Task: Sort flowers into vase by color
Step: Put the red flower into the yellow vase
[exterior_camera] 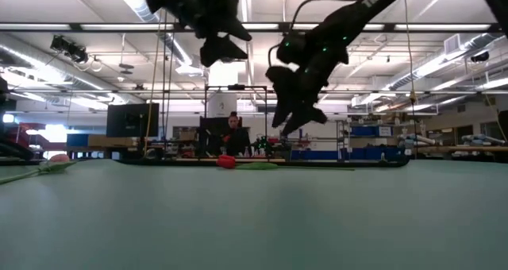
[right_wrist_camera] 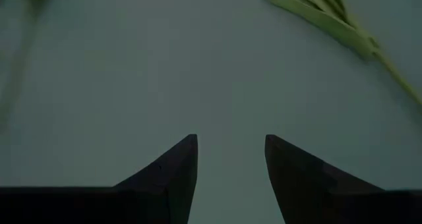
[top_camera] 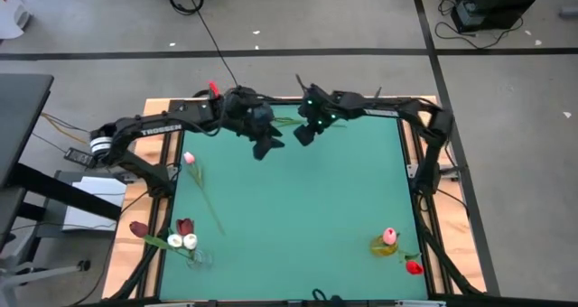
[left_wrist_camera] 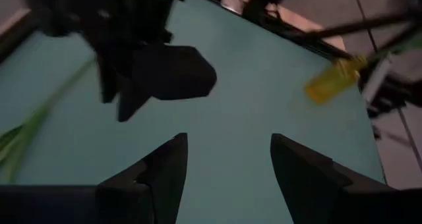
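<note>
Both end effectors, left and right, hover agape near table's far edge.

bench: smooth matt green covering, pale wooden edging | left gripper: fingers dark, matt, plastic-looking | right gripper: fingers dark, matt | yellow vase: glossy, see-through | clear vase: glassy, transparent | flower leaf: smooth, cloth-like
</note>
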{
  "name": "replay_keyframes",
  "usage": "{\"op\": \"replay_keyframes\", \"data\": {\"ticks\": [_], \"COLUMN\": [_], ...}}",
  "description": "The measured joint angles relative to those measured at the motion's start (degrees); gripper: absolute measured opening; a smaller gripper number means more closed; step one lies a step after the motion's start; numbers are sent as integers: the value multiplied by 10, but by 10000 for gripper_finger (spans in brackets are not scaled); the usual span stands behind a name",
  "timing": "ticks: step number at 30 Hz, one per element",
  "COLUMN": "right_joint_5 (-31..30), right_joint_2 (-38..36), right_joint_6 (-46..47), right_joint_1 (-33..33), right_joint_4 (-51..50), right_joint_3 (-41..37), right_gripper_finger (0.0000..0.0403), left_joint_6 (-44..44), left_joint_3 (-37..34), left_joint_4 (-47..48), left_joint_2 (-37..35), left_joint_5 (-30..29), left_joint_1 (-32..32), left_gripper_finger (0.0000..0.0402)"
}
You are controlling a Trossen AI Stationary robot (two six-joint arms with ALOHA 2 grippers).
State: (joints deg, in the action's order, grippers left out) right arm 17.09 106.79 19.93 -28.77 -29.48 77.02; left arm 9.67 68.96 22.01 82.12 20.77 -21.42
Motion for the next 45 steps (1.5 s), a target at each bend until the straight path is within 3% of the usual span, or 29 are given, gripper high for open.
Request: {"op": "replay_keyframes", "data": {"ticks": [4, 9, 17, 30, 35, 45], "right_joint_5": [-28, -105, -117, -131, -143, -146], "right_joint_2": [56, 132, 243, 296, 269, 281], "right_joint_6": [-43, -129, -227, -265, -291, -335], "right_joint_1": [-12, -32, -58, -64, -66, -82], "right_joint_4": [-55, -166, -294, -369, -362, -341], "right_joint_3": [65, 177, 305, 379, 390, 372], "right_gripper_finger": [185, 185, 183, 121, 121, 125], "left_joint_6": [27, 53, 50, 41, 27, 26], "left_joint_3": [-59, -129, -157, -158, -158, -158], "left_joint_4": [-57, -118, -138, -137, -137, -139], "left_joint_2": [-46, -75, -77, -77, -77, -77], "left_joint_5": [-1, -1, 0, -1, -1, -1], "left_joint_1": [-28, -41, -42, -44, -45, -52], "left_gripper_finger": [221, 221, 221, 221, 221, 221]}}
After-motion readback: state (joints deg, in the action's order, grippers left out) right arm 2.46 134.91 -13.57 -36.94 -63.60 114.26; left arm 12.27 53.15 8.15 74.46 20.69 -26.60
